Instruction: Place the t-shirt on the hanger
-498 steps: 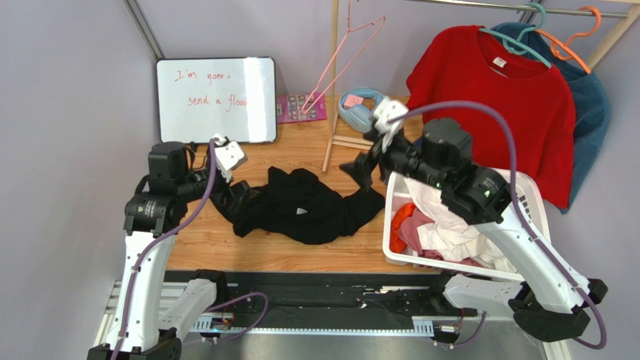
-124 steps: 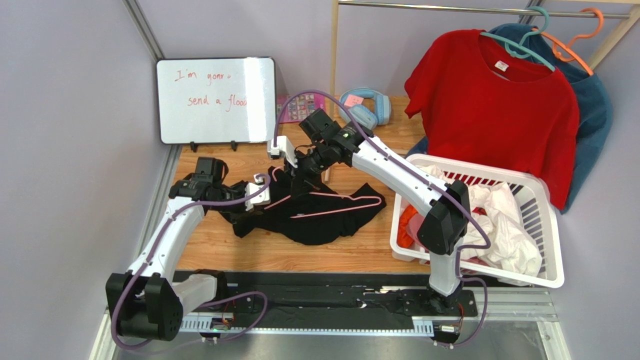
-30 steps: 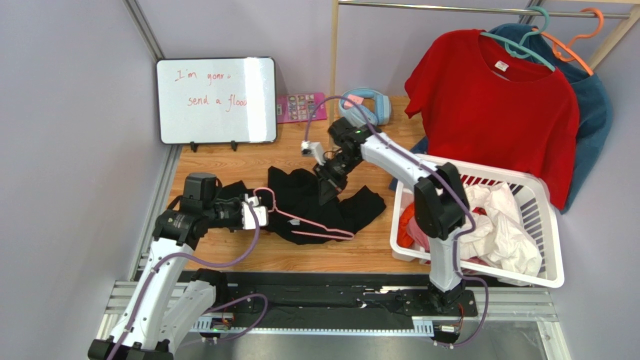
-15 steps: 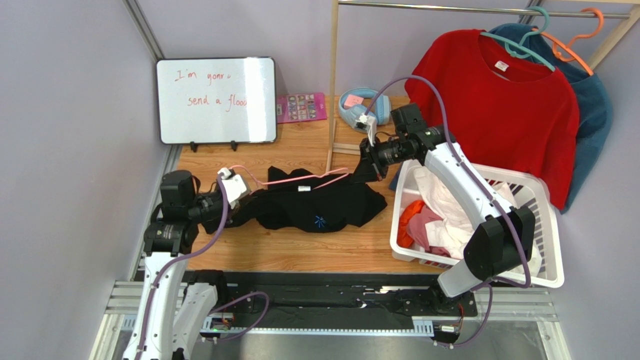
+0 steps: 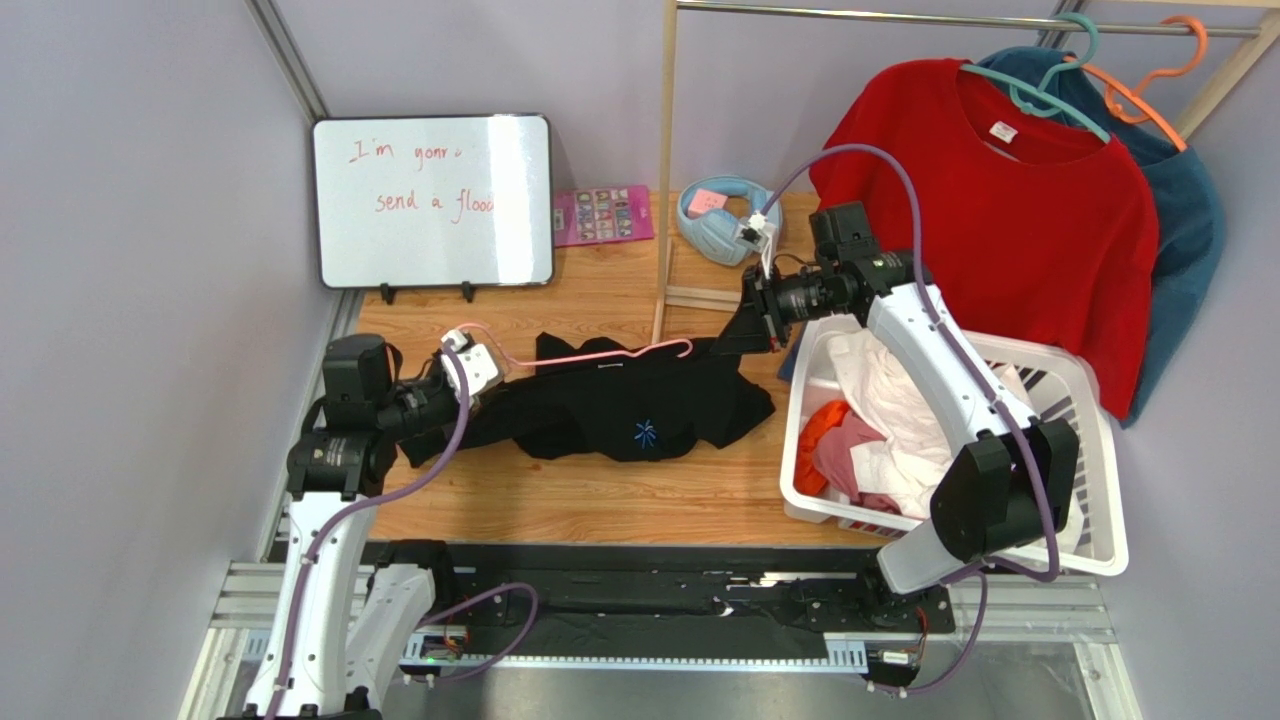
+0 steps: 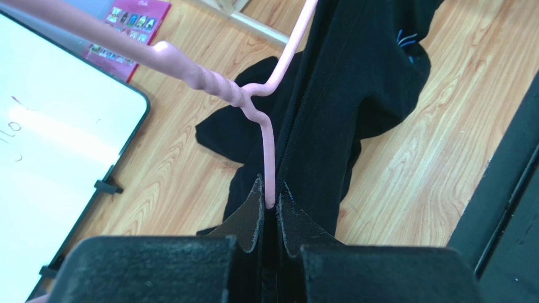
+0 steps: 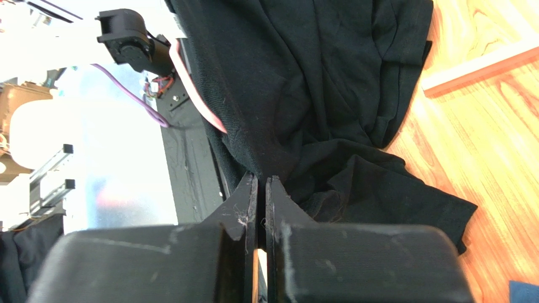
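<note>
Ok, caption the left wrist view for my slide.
Left gripper shut on the pink hanger, black t-shirt draped alongside, above the wooden table.

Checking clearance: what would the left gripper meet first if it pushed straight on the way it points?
Probably the t-shirt, draped right past the left gripper along the hanger it pinches; depth is unclear.

The pink hanger (image 5: 601, 357), propped against the rack post (image 5: 663, 180) at the start and already held up in the left gripper a second ago, is still raised off the table. The black t-shirt (image 5: 616, 408), a crumpled heap before, now stretches in a long band between both arms, its blue chest mark (image 5: 646, 434) turned into view. The left gripper (image 6: 270, 196) has drawn back left, clamped on the hanger's neck. The right gripper (image 7: 260, 180), pinching black cloth, has swung from mid-table towards the basket (image 5: 1104, 510).
</note>
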